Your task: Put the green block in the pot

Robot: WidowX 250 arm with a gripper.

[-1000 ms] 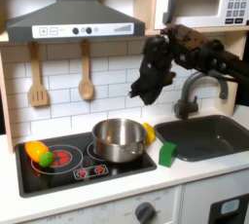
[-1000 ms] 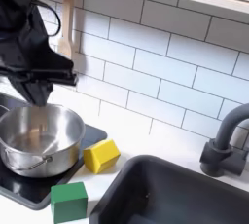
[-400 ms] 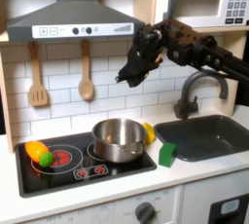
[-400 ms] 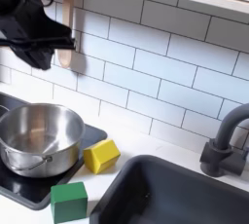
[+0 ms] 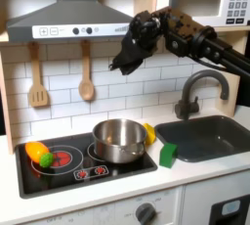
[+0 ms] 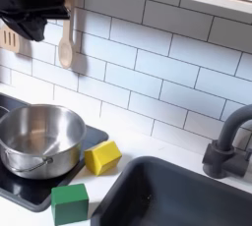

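High above the stove, the gripper (image 5: pixel 121 64) is seen well clear of the green block (image 5: pixel 168 155); its finger opening cannot be told.

Beside the sink (image 5: pixel 210 136), just off the cooktop, the block lies untouched; the pot (image 6: pixel 37 141) stands empty. A descent squarely over the block, fingers spread before contact, is advised.

The gripper (image 5: pixel 124 61) now hangs higher and further toward the first exterior view's left than a second ago, up beside the range hood's lower edge instead of level with the faucet. In the second exterior view it (image 6: pixel 39 16) has climbed from just above the pot's rim to the top left corner (partly cut off by the frame), well apart from the pot.
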